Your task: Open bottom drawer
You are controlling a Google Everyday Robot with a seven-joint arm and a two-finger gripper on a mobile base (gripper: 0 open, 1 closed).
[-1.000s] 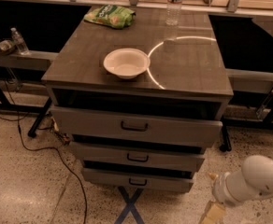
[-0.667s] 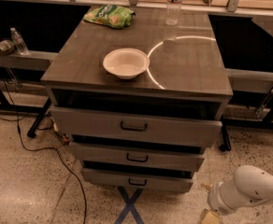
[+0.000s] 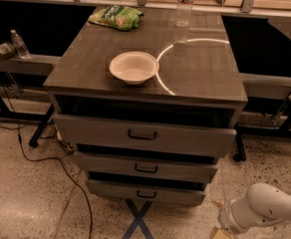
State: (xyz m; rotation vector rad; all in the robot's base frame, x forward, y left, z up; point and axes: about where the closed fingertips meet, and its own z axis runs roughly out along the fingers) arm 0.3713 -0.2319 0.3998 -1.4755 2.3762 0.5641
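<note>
The bottom drawer (image 3: 145, 191) is the narrowest grey wood-grain front at the foot of the cabinet, with a small black bar handle (image 3: 146, 194). It stands slightly pulled out, with a dark gap above it. My white arm (image 3: 265, 210) comes in at the lower right, low over the floor. My gripper (image 3: 219, 232) is at the bottom edge of the view, to the right of the bottom drawer and apart from it, mostly cut off.
The mid-sized drawer (image 3: 145, 167) and the widest top drawer (image 3: 143, 133) also stand partly out. A white bowl (image 3: 133, 67), a green bag (image 3: 116, 17) and a water bottle (image 3: 185, 4) rest on the cabinet top. A black cable (image 3: 61, 171) and blue tape cross (image 3: 138, 220) lie on the floor.
My arm has moved left and lower, closer to the cabinet's bottom right corner. The drawers have not moved.
</note>
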